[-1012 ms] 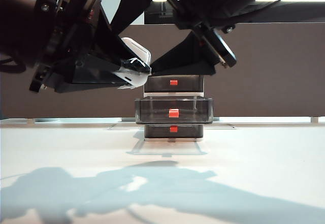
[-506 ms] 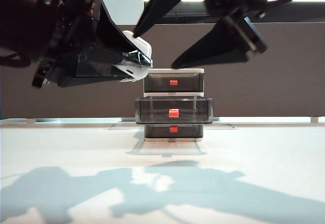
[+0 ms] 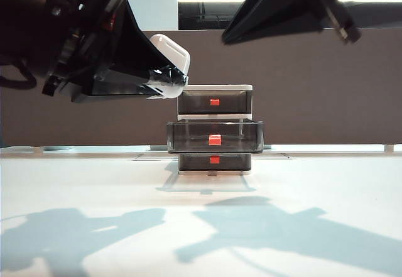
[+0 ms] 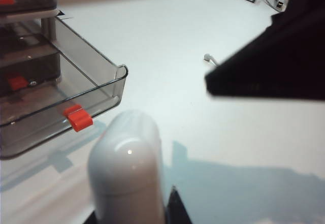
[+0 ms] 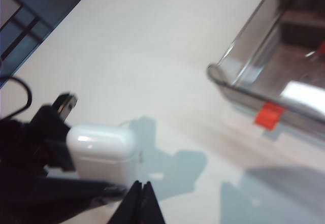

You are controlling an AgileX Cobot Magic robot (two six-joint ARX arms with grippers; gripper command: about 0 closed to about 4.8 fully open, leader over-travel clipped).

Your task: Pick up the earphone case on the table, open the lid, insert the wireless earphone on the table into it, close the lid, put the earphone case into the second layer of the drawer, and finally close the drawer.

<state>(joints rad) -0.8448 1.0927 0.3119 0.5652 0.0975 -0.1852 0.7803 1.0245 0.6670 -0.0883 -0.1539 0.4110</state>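
Earphone case [image 3: 168, 56] sits pinched in the left gripper [image 3: 164, 81], held up in the air left of the drawer [image 3: 215, 129], its lid [image 4: 127, 140] looking shut. Second layer of the drawer [image 3: 215, 135] stands pulled out and empty, so placing the case and pushing the drawer in are judged still left. Right gripper [image 5: 139, 199], fingers pressed together and empty, hangs high at the right, apart from the case. Only the left wrist view shows a small earphone [image 4: 208, 58] lying on the table [image 3: 301, 183], so whether an earphone is already inside the case cannot be told
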